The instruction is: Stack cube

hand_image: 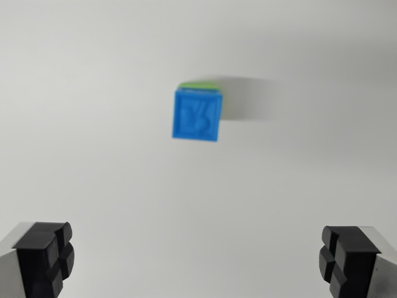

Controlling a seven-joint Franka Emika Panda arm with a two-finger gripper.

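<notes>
A blue cube (197, 115) with an embossed mark on its top sits on a green cube (200, 85), of which only a thin strip shows at the far edge. The pair stands on a white surface in the upper middle of the wrist view. My gripper (198, 261) is open, its two black fingertips (46, 257) at the bottom corners of the view, wide apart. Nothing is between them. The stack lies well ahead of the fingertips, apart from them.
The white tabletop (93, 174) fills the view. A soft shadow (254, 99) falls to the right of the stack.
</notes>
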